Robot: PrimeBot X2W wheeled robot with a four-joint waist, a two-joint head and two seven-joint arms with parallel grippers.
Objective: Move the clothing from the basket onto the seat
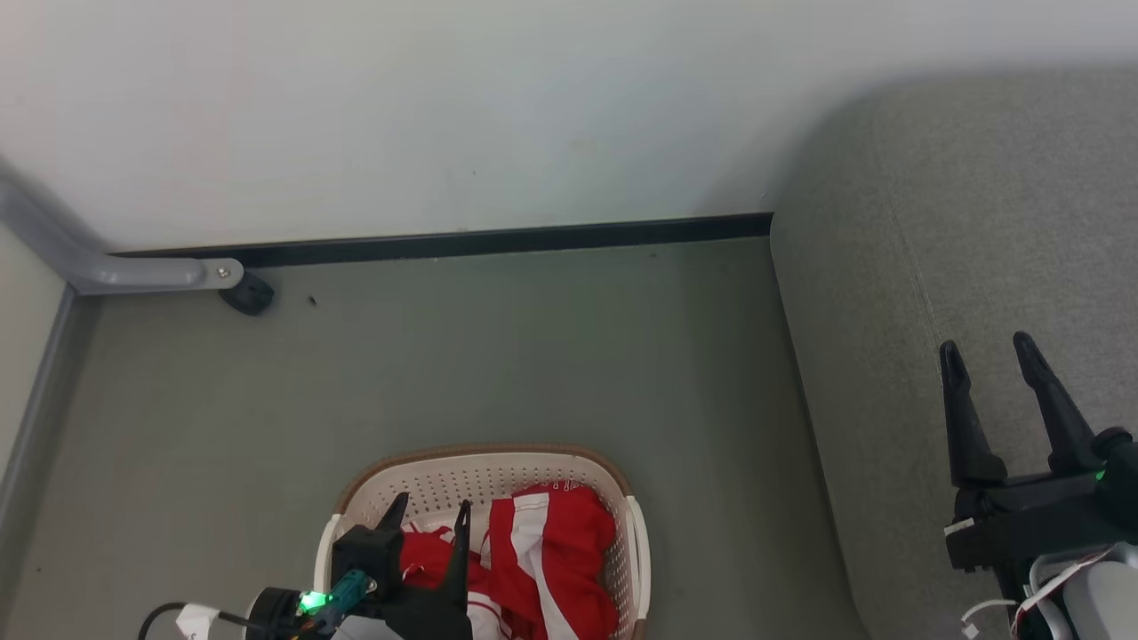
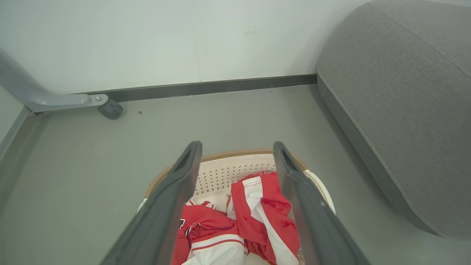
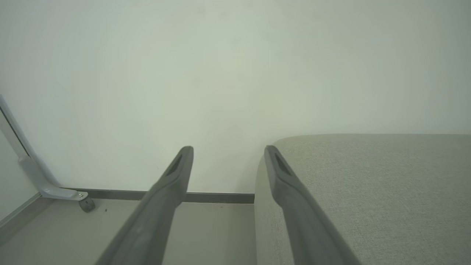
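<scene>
Down inside basket (image 1: 484,452), red clothing (image 1: 558,544).

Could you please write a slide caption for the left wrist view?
Open left tool pointing at red-and-white clothing in the basket, grey seat nearby.

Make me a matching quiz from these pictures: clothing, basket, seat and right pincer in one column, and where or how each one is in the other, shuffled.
Things:
1. clothing
2. basket
3. seat
4. right pincer

Place or state:
A. standing on the floor
B. open and empty, near the seat
C. heaped in the basket
D. grey, on the robot's right side

Pairs: 1-C, 2-A, 3-D, 4-B
</scene>
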